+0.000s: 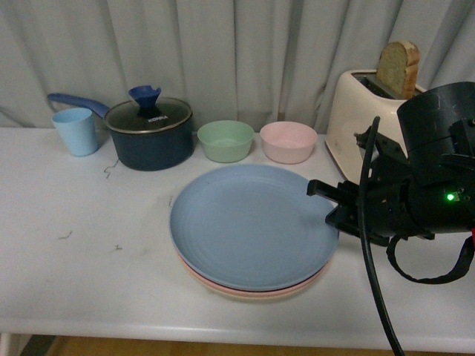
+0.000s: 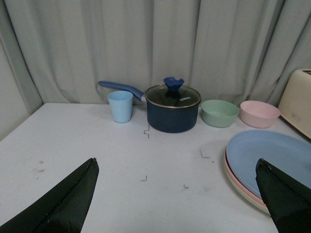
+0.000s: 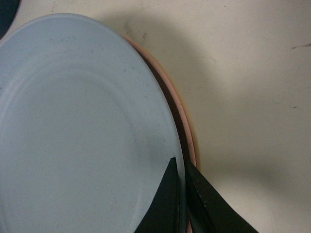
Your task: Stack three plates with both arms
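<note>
The blue plate [image 1: 249,222] lies on top of a stack in the middle of the table. Under it show the pink plate's rim [image 2: 231,173] and, lowest, the cream plate's rim [image 2: 249,200]. My right gripper [image 1: 324,202] comes in from the right and is shut on the blue plate's right rim. The right wrist view shows this right gripper [image 3: 181,171] pinching the blue plate [image 3: 82,131], with the pink rim [image 3: 190,141] just beneath. My left gripper [image 2: 176,161] hangs open over bare table left of the stack, holding nothing. The left arm is out of the front view.
Along the back stand a light blue cup [image 1: 76,130], a dark lidded pot [image 1: 148,133], a green bowl [image 1: 225,140], a pink bowl [image 1: 289,142] and a cream toaster [image 1: 360,111] with bread. The table's front edge [image 1: 223,326] runs close below the stack.
</note>
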Robot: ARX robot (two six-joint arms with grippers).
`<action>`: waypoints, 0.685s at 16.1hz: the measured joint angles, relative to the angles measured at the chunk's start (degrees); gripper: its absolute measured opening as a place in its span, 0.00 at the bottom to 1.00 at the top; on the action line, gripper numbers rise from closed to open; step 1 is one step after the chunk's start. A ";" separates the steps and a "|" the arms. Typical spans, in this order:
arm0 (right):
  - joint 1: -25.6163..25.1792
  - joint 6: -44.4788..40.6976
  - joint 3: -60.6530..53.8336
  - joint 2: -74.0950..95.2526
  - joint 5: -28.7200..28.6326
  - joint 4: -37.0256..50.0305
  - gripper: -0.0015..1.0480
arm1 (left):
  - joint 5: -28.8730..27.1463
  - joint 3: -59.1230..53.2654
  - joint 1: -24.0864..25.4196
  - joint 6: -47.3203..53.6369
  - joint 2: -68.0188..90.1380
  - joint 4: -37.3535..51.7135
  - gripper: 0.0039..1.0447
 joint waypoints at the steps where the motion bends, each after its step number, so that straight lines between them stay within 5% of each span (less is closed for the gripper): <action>1: 0.24 -0.02 0.00 0.35 0.09 0.42 0.08 | -0.02 0.00 0.00 -0.02 0.00 -0.02 0.94; 8: -2.25 0.02 -8.11 -14.53 0.15 5.07 0.85 | -0.02 0.00 0.00 0.00 0.00 -0.02 0.94; 9: -2.29 -1.73 -10.08 -14.19 4.17 17.29 0.88 | -0.02 0.00 0.00 0.00 0.00 0.02 0.94; 11: -2.14 -16.98 -25.68 -12.98 19.28 45.18 0.64 | -0.22 0.00 0.15 0.00 0.00 -0.20 0.94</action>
